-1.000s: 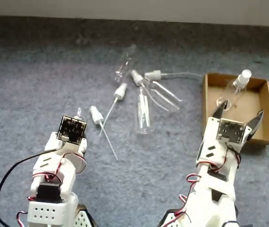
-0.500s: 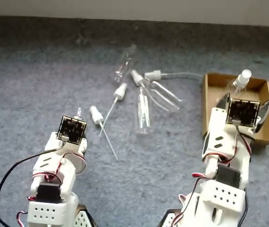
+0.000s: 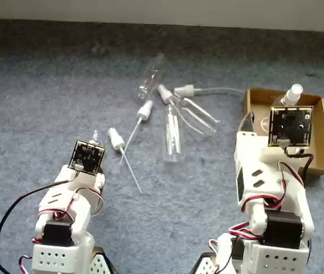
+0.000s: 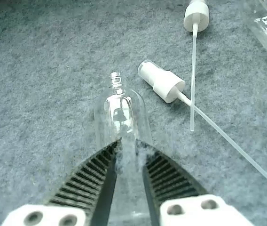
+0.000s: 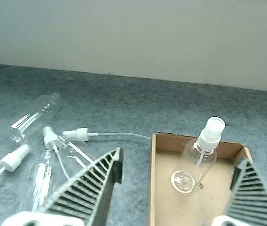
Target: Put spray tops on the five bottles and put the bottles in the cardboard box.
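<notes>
My left gripper (image 4: 129,149) is shut above a clear capless bottle (image 4: 119,110), which lies on the grey carpet with its neck (image 3: 94,135) pointing away from the arm. A loose spray top (image 4: 164,84) with a long tube lies just beside that neck. My right gripper (image 5: 179,160) is open and raised above the near end of the cardboard box (image 5: 152,183). One bottle with a spray top (image 5: 201,150) stands tilted in the box (image 3: 323,140), at its far end (image 3: 290,97). In the high view the right gripper (image 3: 279,120) is mostly under its camera.
Three capless bottles (image 3: 150,77) (image 3: 172,134) (image 3: 199,114) lie in the middle of the carpet. Among them are loose spray tops (image 3: 115,138) (image 3: 145,109) (image 3: 163,93), their thin tubes sticking out. Another top (image 3: 185,90) trails a tube toward the box. A wall edge runs along the far side.
The right arm has risen and drawn back over the box, its wrist tipping up toward the far wall, fingers still spread. The left arm and the bottle below it have not moved.
</notes>
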Robot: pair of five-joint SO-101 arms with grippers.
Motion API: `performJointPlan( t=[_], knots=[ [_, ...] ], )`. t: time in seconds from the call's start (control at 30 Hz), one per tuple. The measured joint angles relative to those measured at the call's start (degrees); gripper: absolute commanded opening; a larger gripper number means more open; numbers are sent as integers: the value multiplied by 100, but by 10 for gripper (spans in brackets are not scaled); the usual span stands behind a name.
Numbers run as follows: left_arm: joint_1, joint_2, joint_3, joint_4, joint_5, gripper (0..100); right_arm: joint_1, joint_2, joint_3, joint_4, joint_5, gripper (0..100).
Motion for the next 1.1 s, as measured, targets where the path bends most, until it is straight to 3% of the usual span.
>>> performJointPlan(
  t=[0.3, 0.7, 1.1],
  knots=[
    [-237, -9, -563, 316, 246, 5, -193, 141, -519, 422, -35, 339],
    [-888, -9, -677, 316, 589, 5, -264, 2725, -1749, 1116, -70, 339],
    [-1196, -9, -756, 316, 844, 5, -1310, 5160, -3095, 1451, -70, 339]
  ],
)
